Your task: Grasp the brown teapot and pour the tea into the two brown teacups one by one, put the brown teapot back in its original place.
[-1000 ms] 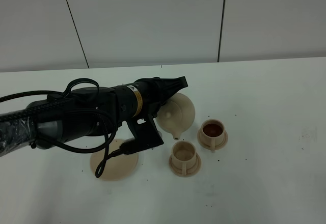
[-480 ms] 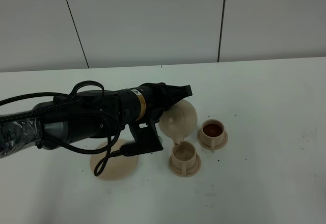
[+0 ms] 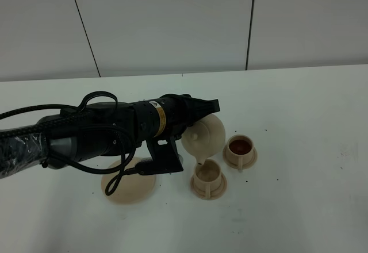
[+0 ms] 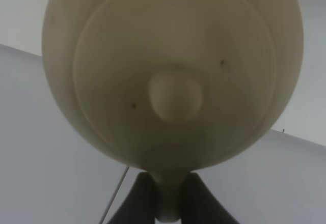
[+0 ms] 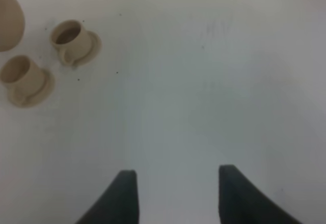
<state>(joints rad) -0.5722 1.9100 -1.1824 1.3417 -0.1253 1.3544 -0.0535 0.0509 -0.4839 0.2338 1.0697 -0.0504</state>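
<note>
Backdrop: pale grey wall panels (image 3: 172, 23) with dark seams stand behind the white table (image 3: 305, 207) I am working over.
Left arm: the black left arm (image 3: 98, 135) reaches in from the left edge toward the middle of the table, with a cable (image 3: 118, 178) looping beneath it.
Left gripper: the left gripper (image 4: 168, 203) is clamped narrow on the loop handle of the brown teapot (image 3: 206, 133). My wrist camera shows both dark fingers (image 4: 137, 199) pinching that handle.
Teapot: it is held clear of the table and tipped forward. Its lid knob (image 4: 175, 98) faces my wrist camera and its spout (image 3: 199, 160) points down.
Near teacup: the near teacup (image 3: 207, 174) sits on its small saucer (image 3: 209, 192) directly under the spout, whose tip is at the cup's far left rim. I cannot tell whether they touch, or whether tea is running.
Far teacup: the far teacup (image 3: 240, 146) stands on a matching saucer (image 3: 251, 158) just right of and beyond the near one, with dark brown tea inside.
Original place: the flat round disc (image 3: 129, 188) lies bare on the table, left of both cups and partly hidden by the arm.
Right gripper: the right gripper (image 5: 177, 193) hangs with its jaws wide apart and holds nothing. It is over bare table to the right of the cups, out of my high camera's view.
</note>
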